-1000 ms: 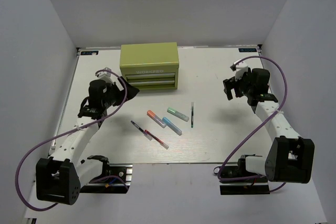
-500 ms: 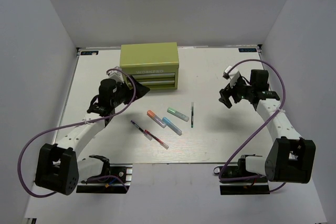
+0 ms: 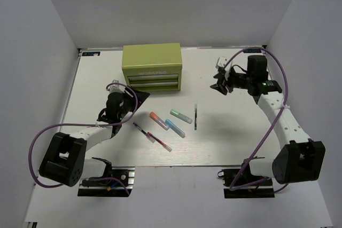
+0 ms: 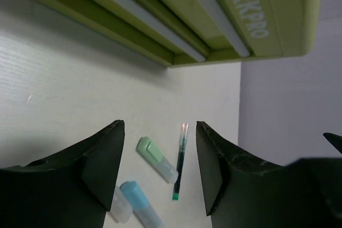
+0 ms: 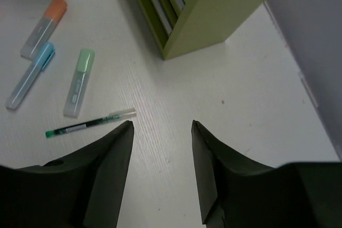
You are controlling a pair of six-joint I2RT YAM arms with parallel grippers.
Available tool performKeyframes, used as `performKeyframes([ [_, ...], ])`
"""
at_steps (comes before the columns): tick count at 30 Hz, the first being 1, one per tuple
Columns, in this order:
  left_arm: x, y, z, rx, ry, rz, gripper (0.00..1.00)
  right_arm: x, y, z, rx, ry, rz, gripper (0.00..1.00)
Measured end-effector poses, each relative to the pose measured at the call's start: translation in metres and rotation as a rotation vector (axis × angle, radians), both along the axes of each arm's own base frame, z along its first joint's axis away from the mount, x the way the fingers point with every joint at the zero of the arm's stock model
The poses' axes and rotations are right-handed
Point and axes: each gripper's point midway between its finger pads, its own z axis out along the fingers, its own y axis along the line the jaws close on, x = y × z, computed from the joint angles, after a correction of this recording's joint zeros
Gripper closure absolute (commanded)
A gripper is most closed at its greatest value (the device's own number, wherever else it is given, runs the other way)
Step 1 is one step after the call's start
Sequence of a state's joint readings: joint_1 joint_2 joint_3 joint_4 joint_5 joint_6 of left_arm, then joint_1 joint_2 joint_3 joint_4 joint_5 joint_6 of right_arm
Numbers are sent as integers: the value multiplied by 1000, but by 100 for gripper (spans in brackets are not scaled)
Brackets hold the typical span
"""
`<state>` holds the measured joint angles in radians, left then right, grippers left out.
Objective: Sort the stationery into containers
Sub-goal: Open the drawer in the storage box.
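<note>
Hovering partly open, gripping nothing: left pincer [image 3: 138, 93] just beside the tool chest [image 3: 152, 68] front, right pincer [image 3: 218, 85] nearer the right edge. Lying loose at mid-counter [image 3: 235, 132]: three highlighters [image 3: 175, 128], three thin pens [image 3: 195, 117]. Sitting at the far edge with drawers [image 3: 155, 81] closed: the chest.

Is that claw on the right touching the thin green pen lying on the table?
Apart. The top view shows the right gripper up beyond the thin green pen, with a strip of white table plainly visible between them.
</note>
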<state>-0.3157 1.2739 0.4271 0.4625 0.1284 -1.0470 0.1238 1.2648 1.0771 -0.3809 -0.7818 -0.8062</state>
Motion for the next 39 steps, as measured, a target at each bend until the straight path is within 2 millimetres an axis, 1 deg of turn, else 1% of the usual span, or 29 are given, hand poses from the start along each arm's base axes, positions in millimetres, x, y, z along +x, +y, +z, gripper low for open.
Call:
performKeyframes([
  [2,8,2,4,-21,-20,33,33,6,20,15,12,-35,45,46],
  [5,19,4,10,-50,-49,75,33,17,50,28,18,-61,96,46],
  [9,37,3,17,-92,-79,121,36,33,88,28,6,-56,125,45],
  [14,52,1,12,-133,-79,153,41,46,122,20,-24,-59,123,45],
  [17,58,0,8,-162,-78,165,43,55,141,23,-39,-84,121,45],
  [18,60,-1,8,-173,-82,168,43,58,146,26,-40,-100,118,43],
  [22,68,-3,16,-209,-109,172,43,70,161,28,-58,-151,102,42],
  [25,71,-5,28,-240,-145,172,43,78,171,26,-74,-182,98,40],
  [29,72,-5,37,-264,-169,174,43,86,182,16,-105,-210,107,39],
  [36,73,-4,42,-291,-181,185,45,103,193,-6,-169,-237,108,37],
  [39,74,-3,43,-304,-185,192,48,107,194,-7,-184,-256,101,37],
])
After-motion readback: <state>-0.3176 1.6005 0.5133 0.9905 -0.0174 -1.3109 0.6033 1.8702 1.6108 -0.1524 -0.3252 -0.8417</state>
